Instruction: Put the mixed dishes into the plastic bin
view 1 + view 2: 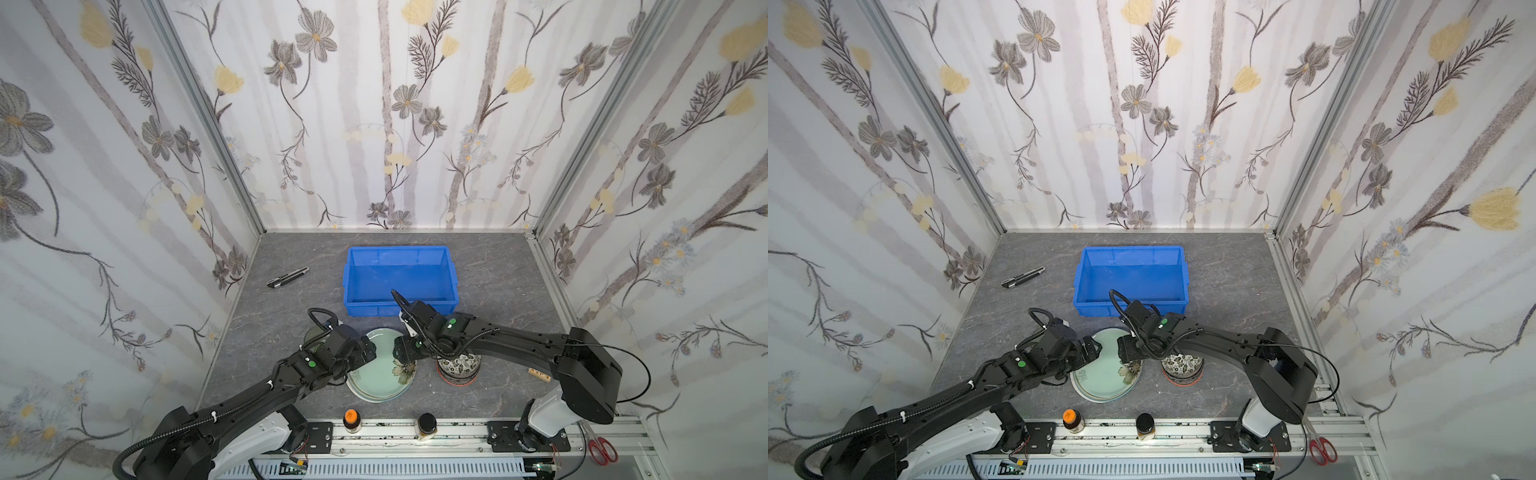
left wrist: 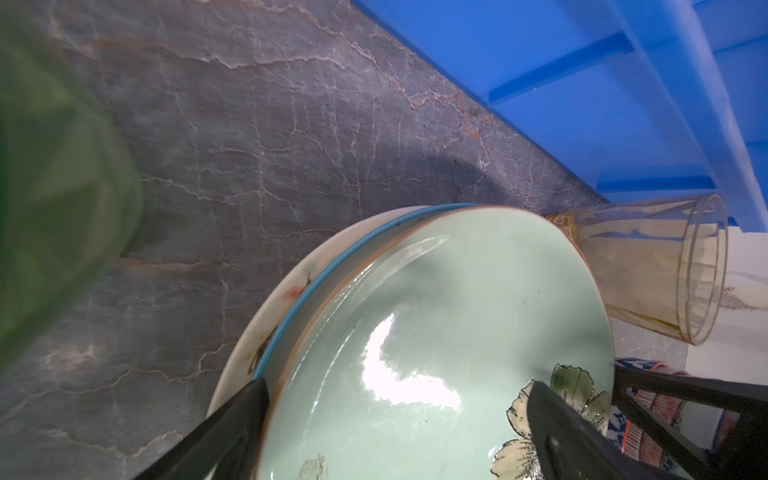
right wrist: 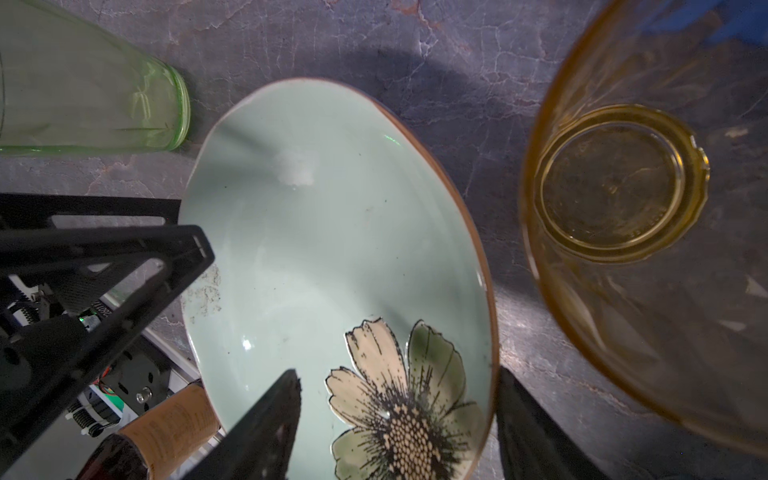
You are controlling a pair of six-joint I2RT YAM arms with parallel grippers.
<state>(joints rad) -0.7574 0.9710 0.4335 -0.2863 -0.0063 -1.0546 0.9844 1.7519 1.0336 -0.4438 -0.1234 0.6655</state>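
The blue plastic bin (image 1: 401, 276) (image 1: 1130, 279) stands empty at the back middle. In front of it lies a stack of plates with the pale green flowered plate (image 1: 380, 368) (image 3: 332, 232) on top; a blue-rimmed plate (image 2: 291, 309) shows under it. My left gripper (image 1: 371, 352) (image 2: 395, 399) is open over the plate's left rim. My right gripper (image 1: 401, 351) (image 3: 399, 388) is open astride the rim by the flower. A green tumbler (image 3: 83, 83) stands left of the plates and an amber tumbler (image 3: 623, 187) (image 2: 648, 270) right of them. Stacked bowls (image 1: 457, 368) sit to the right.
A black pen-like tool (image 1: 287, 277) lies at the back left. Two jars, one orange-lidded (image 1: 351, 417) and one black-lidded (image 1: 427, 424), stand at the front edge. A small wooden block (image 1: 539, 375) and red scissors (image 1: 602, 451) are at the right. Papered walls enclose three sides.
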